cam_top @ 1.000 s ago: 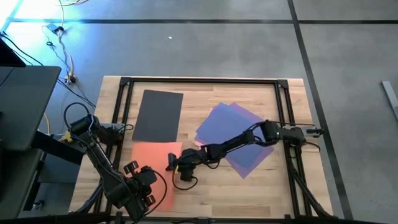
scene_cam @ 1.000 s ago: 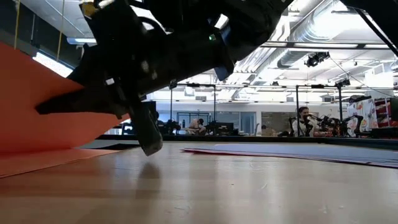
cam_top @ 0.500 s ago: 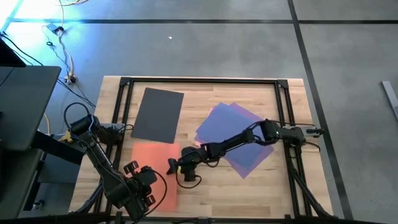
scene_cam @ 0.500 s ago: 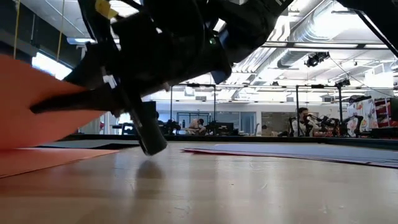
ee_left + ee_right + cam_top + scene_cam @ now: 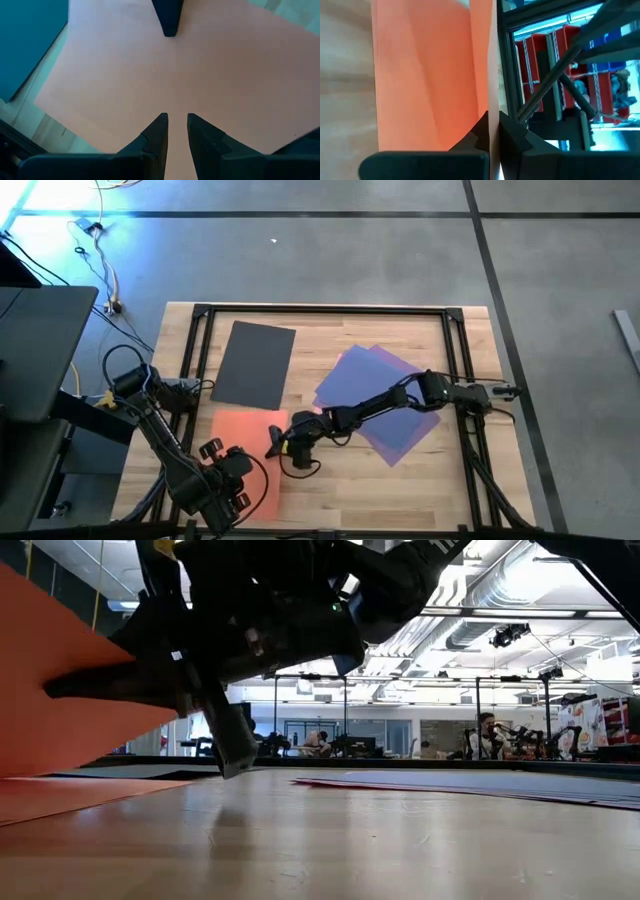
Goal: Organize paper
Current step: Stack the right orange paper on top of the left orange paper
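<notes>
We take the orange sheet [image 5: 245, 442] as our landmark; it lies on the wooden table [image 5: 400, 490] near the front edge, on the left arm's side. The right gripper [image 5: 276, 442] reaches across the table to the sheet's right edge, and we see its fingers [image 5: 481, 131] closed tight on that edge, lifting it so that the paper stands up as a slanted orange wall in the low view [image 5: 60, 690]. A thin pink edge [image 5: 494, 75] shows along the lifted orange one in the right wrist view; we cannot tell whether it is a separate sheet.

The left gripper [image 5: 222, 488] hangs over the front part of the orange sheet. Its fingers [image 5: 155, 135] stand a narrow gap apart above the paper, and they hold nothing; we cannot tell whether they touch the paper.

Behind the orange sheet, just beside its far edge, lies the dark grey sheet [image 5: 255, 365], flat on the table. To the right of the orange sheet, under the right arm, the blue sheet [image 5: 350, 385] and the purple sheet [image 5: 400, 430] lie overlapping, both turned at an angle.
</notes>
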Controlling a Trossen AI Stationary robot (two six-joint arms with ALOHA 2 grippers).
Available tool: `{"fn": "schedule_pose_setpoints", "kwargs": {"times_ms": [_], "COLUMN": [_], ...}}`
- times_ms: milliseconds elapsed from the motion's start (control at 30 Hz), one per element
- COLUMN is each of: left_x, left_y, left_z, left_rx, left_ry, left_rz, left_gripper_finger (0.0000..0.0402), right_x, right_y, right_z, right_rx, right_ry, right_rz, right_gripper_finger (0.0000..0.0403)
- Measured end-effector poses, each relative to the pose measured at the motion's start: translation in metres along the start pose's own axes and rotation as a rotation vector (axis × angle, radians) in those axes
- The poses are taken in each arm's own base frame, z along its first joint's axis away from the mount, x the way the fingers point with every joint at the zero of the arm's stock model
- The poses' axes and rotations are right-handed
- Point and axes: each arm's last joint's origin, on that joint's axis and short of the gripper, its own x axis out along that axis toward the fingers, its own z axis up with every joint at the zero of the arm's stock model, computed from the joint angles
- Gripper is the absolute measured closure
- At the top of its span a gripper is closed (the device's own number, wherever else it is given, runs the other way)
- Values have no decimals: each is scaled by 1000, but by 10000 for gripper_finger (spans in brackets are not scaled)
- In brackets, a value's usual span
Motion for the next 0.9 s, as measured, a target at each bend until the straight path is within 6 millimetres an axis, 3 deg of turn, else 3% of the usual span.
{"fn": "schedule_pose_setpoints", "kwargs": {"times_ms": [367,733,900], "left_x": [0,0,0], "left_y": [0,0,0], "left_z": [0,0,0], "left_rx": [0,-1,-1], "left_ry": [-1,0,0], "left_rz": [0,-1,-1], "left_gripper_finger": [349,349,349], "right_x": [-1,-1,-1], "right_y": [-3,-2,0], "right_z": [-3,-4,-4], "right_rx": [176,217,218], "right_ry": [1,13,16], "right_rz": [-21,-15,1], "right_gripper_finger": [396,281,251]}}
